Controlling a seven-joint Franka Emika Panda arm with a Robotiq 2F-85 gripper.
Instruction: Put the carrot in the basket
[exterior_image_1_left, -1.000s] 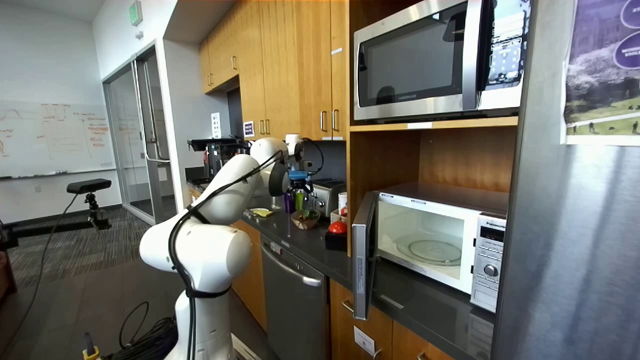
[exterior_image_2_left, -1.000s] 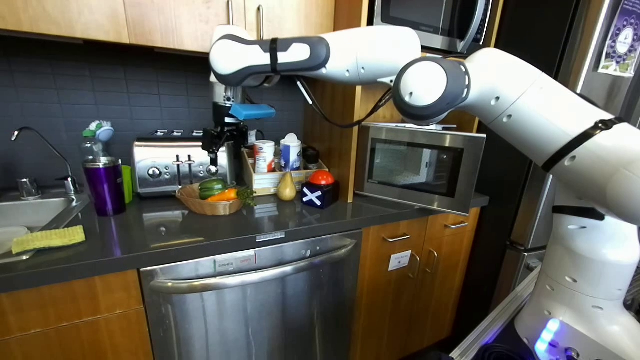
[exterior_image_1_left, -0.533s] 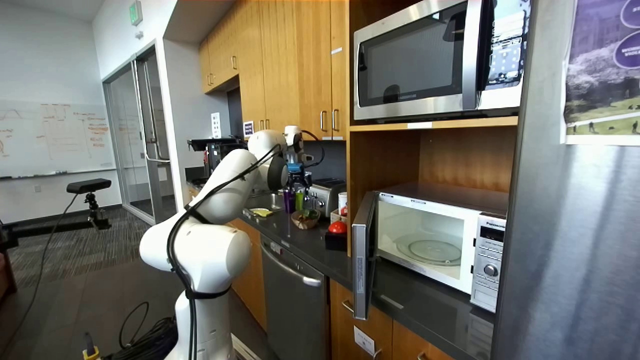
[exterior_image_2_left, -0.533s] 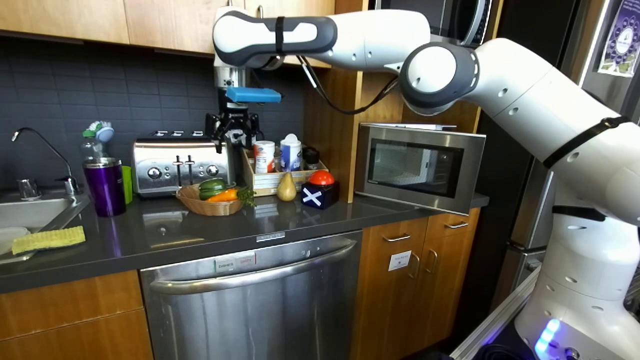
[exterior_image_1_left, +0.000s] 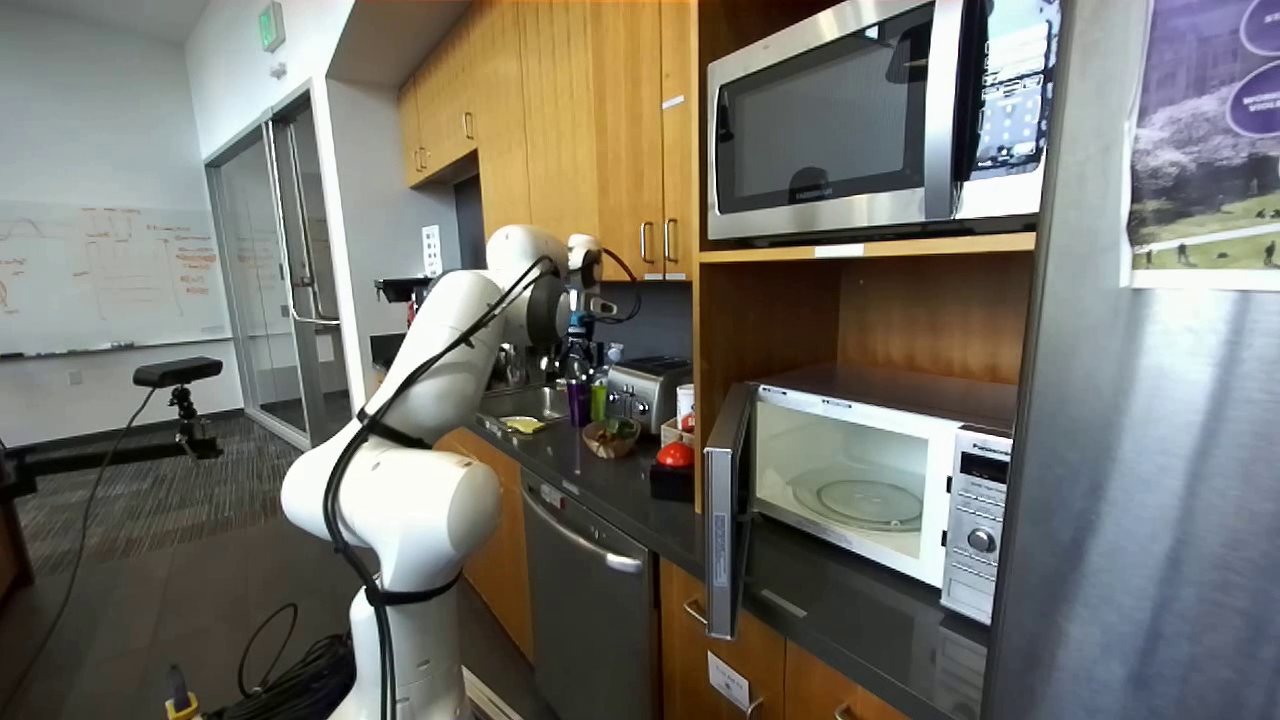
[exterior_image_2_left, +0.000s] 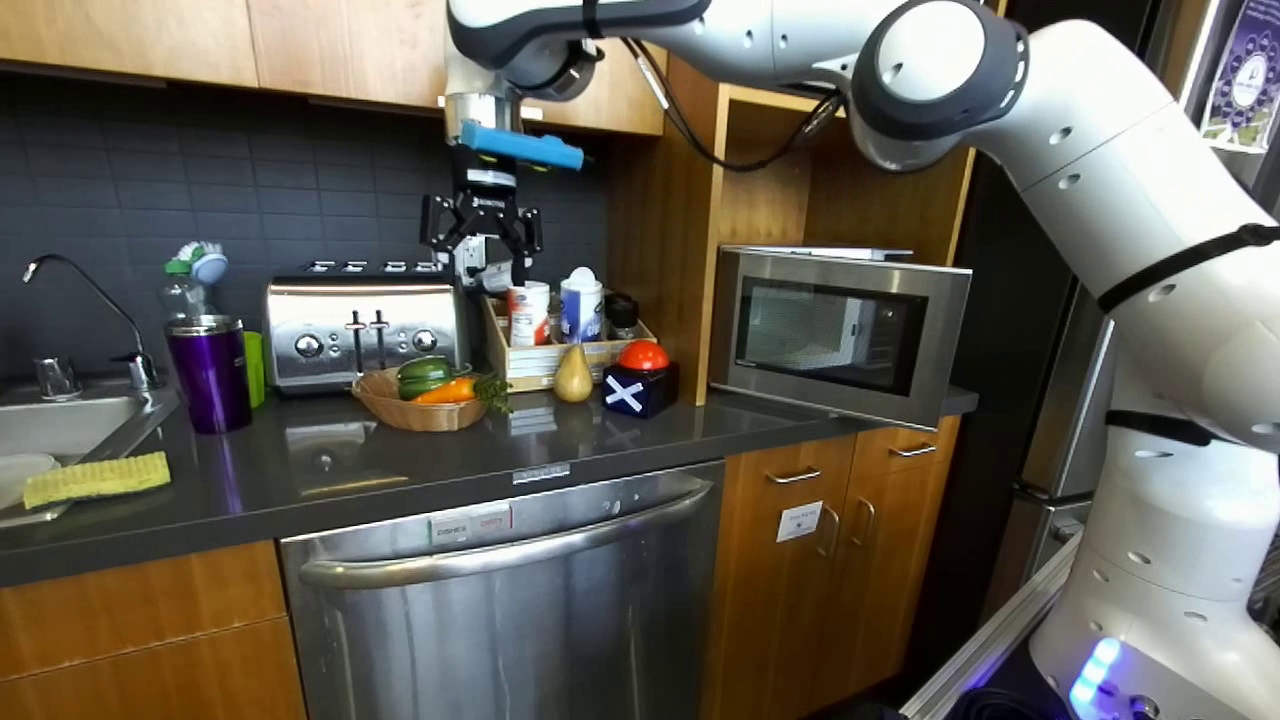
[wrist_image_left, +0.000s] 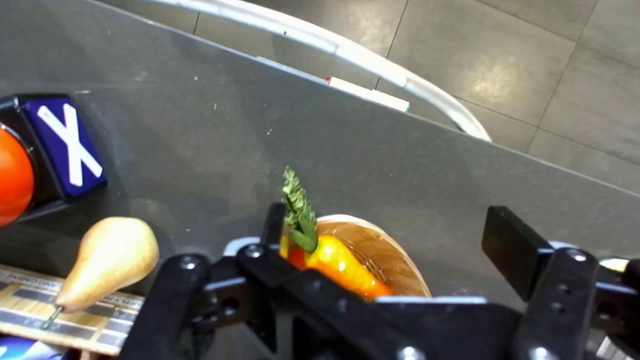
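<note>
The carrot (exterior_image_2_left: 445, 391) is orange with a leafy green top and lies in the small wicker basket (exterior_image_2_left: 420, 416). Its greens hang over the rim. Beside it in the basket is a dark green vegetable (exterior_image_2_left: 425, 372). In the wrist view the carrot (wrist_image_left: 345, 267) rests against the basket (wrist_image_left: 395, 255) wall, partly hidden by the gripper's linkage. My gripper (exterior_image_2_left: 482, 262) is open and empty, well above the basket and pointing down. In the wrist view its two fingers (wrist_image_left: 392, 237) stand wide apart. The basket also shows in an exterior view (exterior_image_1_left: 612, 440).
A pear (exterior_image_2_left: 574, 375), a black box with a red dome (exterior_image_2_left: 640, 385) and a wooden tray (exterior_image_2_left: 540, 365) with canisters stand right of the basket. A toaster (exterior_image_2_left: 365, 335) stands behind, a purple tumbler (exterior_image_2_left: 210, 375) to the left. The microwave door (exterior_image_2_left: 840, 335) stands open.
The arm has risen and my gripper has moved up, away from the basket. It has turned so both spread fingers show. The carrot and basket have not moved.
</note>
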